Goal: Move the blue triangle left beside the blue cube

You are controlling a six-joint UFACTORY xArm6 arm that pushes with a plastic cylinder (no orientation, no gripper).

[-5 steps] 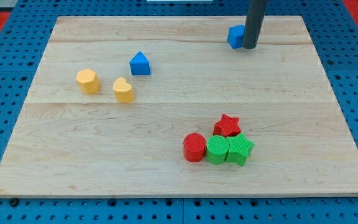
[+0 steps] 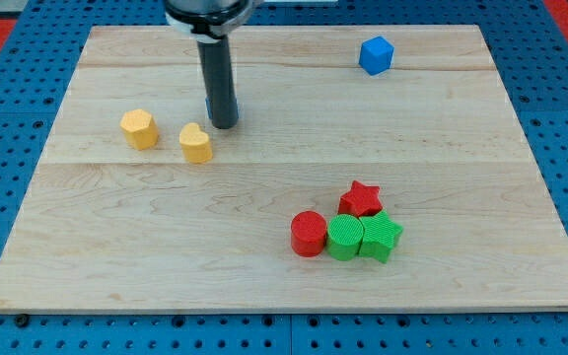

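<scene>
Green and red blocks are sitting nearest the view's bottom, well to the right of and below my tip [image 2: 224, 125]: a red cylinder [image 2: 308, 234], a green cylinder [image 2: 344, 239] and a green star [image 2: 381, 237] are touching in a row, with a red star [image 2: 361, 199] pressing in just behind them. Farther up, a yellow heart [image 2: 195, 143] is lying just left of and slightly below my tip, close to it, and a yellow hexagon [image 2: 139, 129] is sitting farther left again. My tip is resting on the wooden board [image 2: 264, 286]; being a bare rod, it is gripping nothing and has nothing to open or close. The blue triangle [image 2: 236, 105] is showing only as a thin blue sliver at the rod's left edge, just above my tip, so it appears to be sitting right behind the rod; whether they are touching I cannot tell. The blue cube [image 2: 375, 54] is waiting well to the right and higher, near the board's far edge. As I judge it, the step in hand is setting up the push: my tip should be bearing on the triangle's left and lower face, aiming along a line ending just left of the cube. Pushing through the block's middle, slowly, should be keeping it from spinning away, and stopping short should be avoiding a knock to the cube.
</scene>
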